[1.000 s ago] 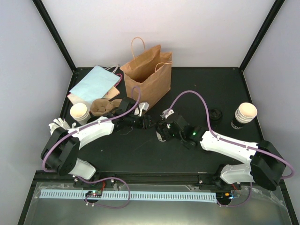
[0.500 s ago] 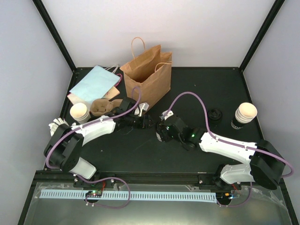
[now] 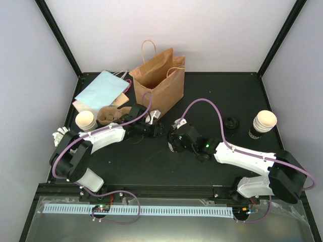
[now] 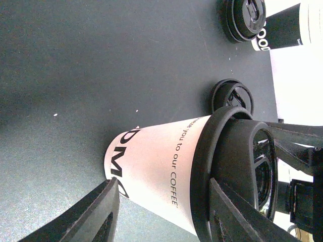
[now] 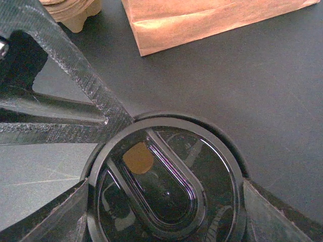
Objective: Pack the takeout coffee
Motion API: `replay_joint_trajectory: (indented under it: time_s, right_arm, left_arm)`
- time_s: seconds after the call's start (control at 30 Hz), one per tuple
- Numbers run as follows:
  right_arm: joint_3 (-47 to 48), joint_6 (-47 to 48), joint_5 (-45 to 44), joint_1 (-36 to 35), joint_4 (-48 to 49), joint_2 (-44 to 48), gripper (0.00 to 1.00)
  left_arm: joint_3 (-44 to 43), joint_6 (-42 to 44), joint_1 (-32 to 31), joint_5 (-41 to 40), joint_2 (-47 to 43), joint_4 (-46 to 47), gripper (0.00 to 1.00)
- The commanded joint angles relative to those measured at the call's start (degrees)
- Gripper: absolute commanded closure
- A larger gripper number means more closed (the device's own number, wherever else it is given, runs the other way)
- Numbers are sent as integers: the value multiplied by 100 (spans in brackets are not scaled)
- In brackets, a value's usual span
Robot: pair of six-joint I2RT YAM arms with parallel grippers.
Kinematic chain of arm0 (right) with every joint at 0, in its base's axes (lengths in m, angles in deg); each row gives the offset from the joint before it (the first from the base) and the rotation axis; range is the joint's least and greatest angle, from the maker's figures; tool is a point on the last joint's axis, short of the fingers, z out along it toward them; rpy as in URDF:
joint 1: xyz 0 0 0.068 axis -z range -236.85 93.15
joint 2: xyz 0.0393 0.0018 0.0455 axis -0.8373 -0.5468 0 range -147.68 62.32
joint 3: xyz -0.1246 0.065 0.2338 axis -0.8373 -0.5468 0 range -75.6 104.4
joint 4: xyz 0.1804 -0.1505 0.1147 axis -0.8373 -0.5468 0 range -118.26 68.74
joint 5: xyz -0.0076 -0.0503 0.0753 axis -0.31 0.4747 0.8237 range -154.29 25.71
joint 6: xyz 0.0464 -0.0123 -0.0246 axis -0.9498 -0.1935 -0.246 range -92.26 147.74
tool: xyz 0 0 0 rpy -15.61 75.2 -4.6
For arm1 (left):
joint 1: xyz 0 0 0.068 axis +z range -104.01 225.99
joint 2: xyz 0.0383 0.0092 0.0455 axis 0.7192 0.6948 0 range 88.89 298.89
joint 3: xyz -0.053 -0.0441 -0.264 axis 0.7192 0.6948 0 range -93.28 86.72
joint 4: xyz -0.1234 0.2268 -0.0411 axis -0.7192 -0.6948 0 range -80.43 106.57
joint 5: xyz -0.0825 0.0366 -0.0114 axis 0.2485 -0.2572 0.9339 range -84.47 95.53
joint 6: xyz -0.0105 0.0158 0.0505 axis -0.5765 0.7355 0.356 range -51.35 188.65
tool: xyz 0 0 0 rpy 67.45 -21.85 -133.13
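Observation:
A takeout coffee cup (image 4: 161,169), white with black lettering and a black lid (image 4: 237,171), lies tilted above the table in the left wrist view. My left gripper (image 4: 164,189) is shut on it, one finger at the cup's base and the other against the lid. My right gripper (image 5: 166,201) is shut on the rim of that lid (image 5: 166,186), with a finger on each side. In the top view the two grippers meet at mid-table, left (image 3: 159,132) and right (image 3: 174,141), and hide the cup.
The open brown bag (image 3: 160,80) stands behind the grippers, with a pale-blue bag (image 3: 101,89) and a pulp cup carrier (image 3: 108,116) to its left. Stacked cups stand at far left (image 3: 86,122) and far right (image 3: 263,123). A loose lid (image 3: 232,123) lies at the right.
My left jaws have narrowed slightly on the cup. The left elbow has swung a little. Both grippers stay together at mid-table.

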Motion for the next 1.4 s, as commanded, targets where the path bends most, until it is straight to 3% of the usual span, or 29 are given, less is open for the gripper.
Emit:
replay_joint_trajectory:
  time_s: [0.0, 0.2, 0.77, 1.13, 1.37]
  right_arm:
    - [-384, -344, 1196, -199, -1107, -479, 29]
    - [-343, -308, 1222, -208, -1138, -461, 29]
    - [-273, -61, 1429, -228, -1141, -560, 29]
    - [-255, -73, 1505, -230, -1142, -689, 29]
    - [-293, -96, 1599, -230, -1149, -726, 29]
  left_arm:
    - [185, -98, -87, -267, 92, -140, 50]
    - [-79, -160, -9, -216, -189, 78, 45]
    - [-706, 640, 7, 796, 702, -426, 43]
    - [-643, 1093, 9, 502, 1076, -1123, 46]
    - [-197, 855, -39, 235, 1048, -869, 48]
